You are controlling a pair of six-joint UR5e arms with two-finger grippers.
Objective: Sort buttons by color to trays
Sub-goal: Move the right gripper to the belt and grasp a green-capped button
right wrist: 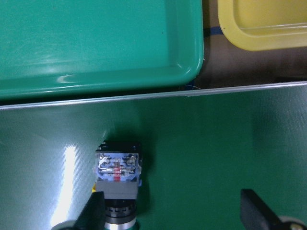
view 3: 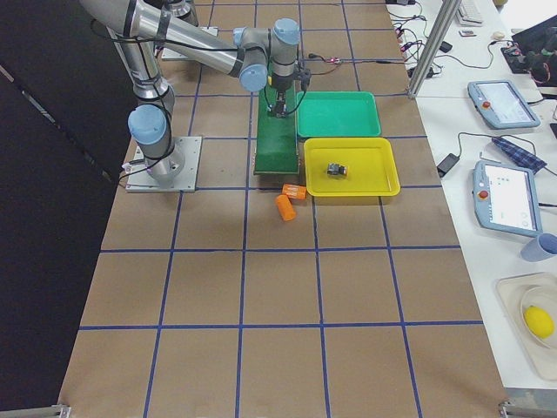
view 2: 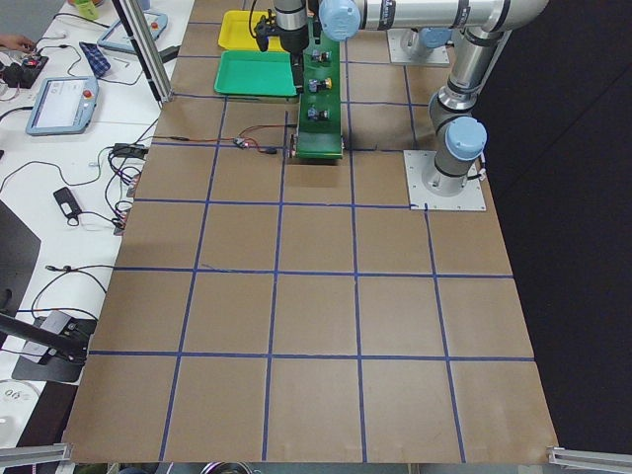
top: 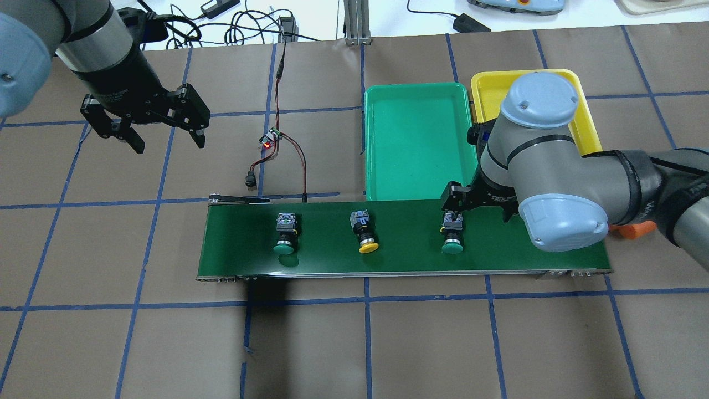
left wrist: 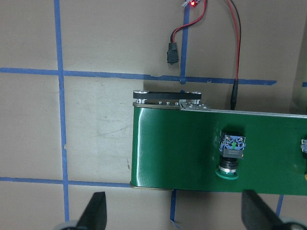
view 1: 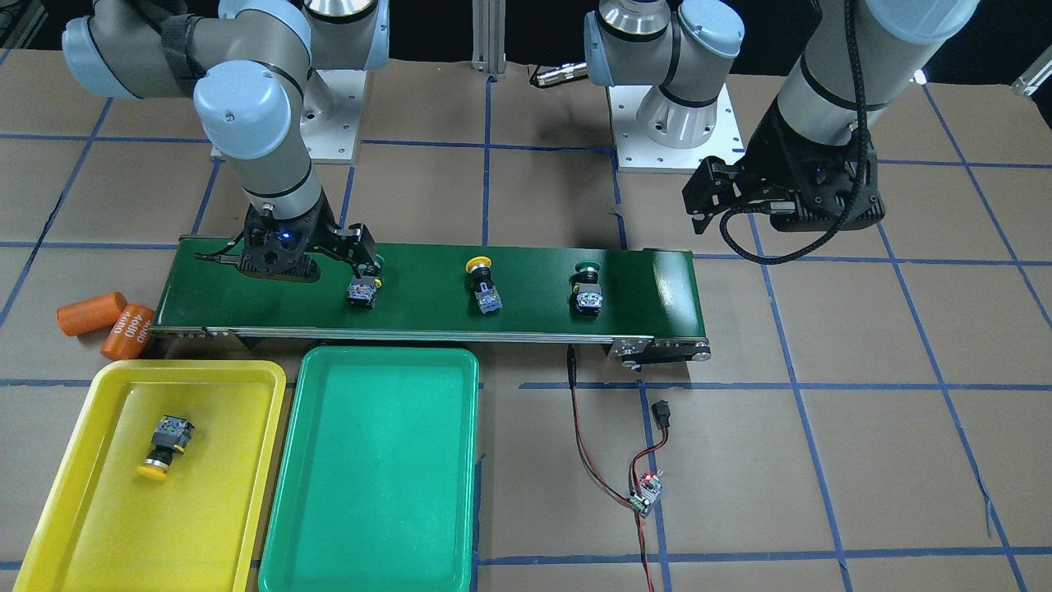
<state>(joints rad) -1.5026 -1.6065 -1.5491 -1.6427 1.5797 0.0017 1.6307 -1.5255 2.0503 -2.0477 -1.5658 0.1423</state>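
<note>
Three buttons lie on the conveyor belt [top: 498,257]: a green one [top: 285,235], a yellow one [top: 364,233] and a second green one [top: 452,235]. Another yellow button [view 1: 167,444] lies in the yellow tray [view 1: 107,526]. The green tray [view 1: 378,477] beside it holds nothing. My right gripper [top: 477,208] is open and low over the belt. In the right wrist view [right wrist: 175,215], the green button's body [right wrist: 117,175] lies just inside its left finger [right wrist: 93,211]. My left gripper [top: 167,141] is open and empty, above the table off the belt's other end [left wrist: 177,215].
Two orange cylinders [view 1: 90,312] [view 1: 129,330] lie on the table by the belt's end near the yellow tray. A red-and-black wire with a small lit circuit board [view 1: 647,493] runs from the belt's front edge. Blue tape lines grid the brown table.
</note>
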